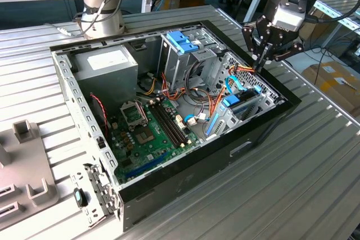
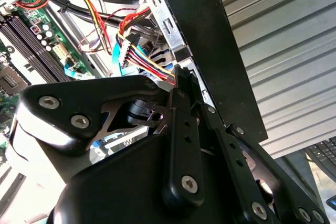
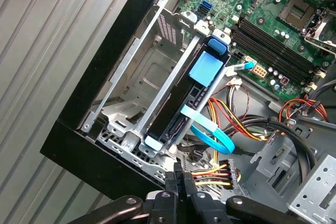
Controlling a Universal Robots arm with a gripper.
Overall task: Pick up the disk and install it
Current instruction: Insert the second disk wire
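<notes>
The disk (image 3: 176, 114) stands on edge in a metal bay at the corner of the open computer case (image 1: 264, 125). It shows a dark side framed by a light-blue carrier rail with a blue tab. In the exterior view the disk (image 1: 242, 105) is at the case's right side. My gripper (image 1: 260, 64) hangs above the case's far right wall, apart from the disk. Its fingers are nearly shut on a bundle of red and yellow wires, as both wrist views show (image 3: 181, 179) (image 2: 184, 80).
A darker blue bracket (image 1: 183, 42) tops the drive cage. The motherboard (image 1: 149, 133) and power supply (image 1: 107, 63) fill the case. A second arm's base (image 1: 101, 4) stands behind it. Grey fixtures (image 1: 28, 161) sit at the exterior view's left, a cardboard box (image 1: 337, 80) at its right.
</notes>
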